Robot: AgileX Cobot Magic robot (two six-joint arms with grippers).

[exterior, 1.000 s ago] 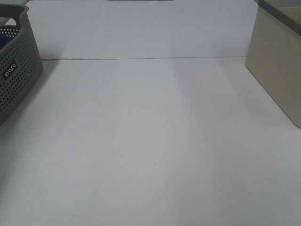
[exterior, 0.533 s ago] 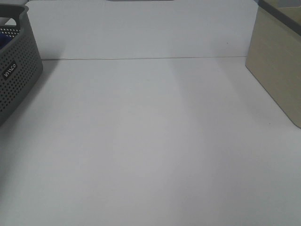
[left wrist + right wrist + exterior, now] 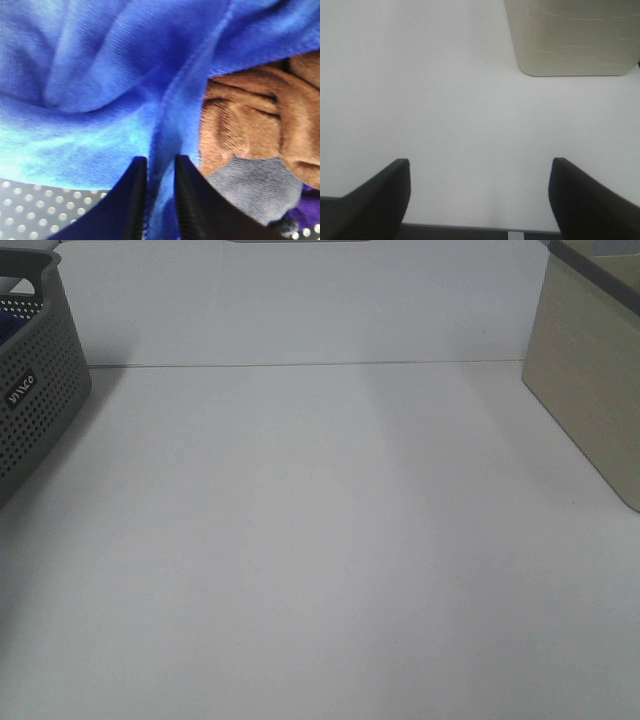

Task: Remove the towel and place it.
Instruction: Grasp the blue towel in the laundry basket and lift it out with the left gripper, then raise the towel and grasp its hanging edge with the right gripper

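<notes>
progress: early. Grab step only; lift-out and placing are not yet done, by my read.
towel location: towel [image 3: 110, 75] is bunched inside the gray basket [image 3: 40, 400], which sits at about 9 to 10 o'clock on the tabletop [image 3: 320, 540] in the high view. Only a blue sliver shows over the rim there.
left hand: left hand [image 3: 161, 165] is down in the basket, fingers nearly together and clamped on a raised fold or hem of the towel. Blue cloth fills the narrow gap between them.
right hand: right hand [image 3: 480, 162] has fingers wide apart and holds nothing. It hangs over bare tabletop and faces the beige box [image 3: 590, 380] at about 2 to 3 o'clock.
neighbours: brown cloth [image 3: 250, 115] and gray cloth [image 3: 250, 185] lie against the towel's edge, with a bit of purple beyond. Risk, as a guess: one could drag up with it.
placing spot: centre of the tabletop shows nothing on it, so it is the likely drop zone. The task names no target.
long axis: cannot tell. The towel is crumpled, with no rectangle outline visible and no tag in view.
local direction: the pinched fold runs straight out from the hand, in line with the slot between the fingers.
left to do: lift clear of the basket, carry toward 3 o'clock, lay down, release.
</notes>
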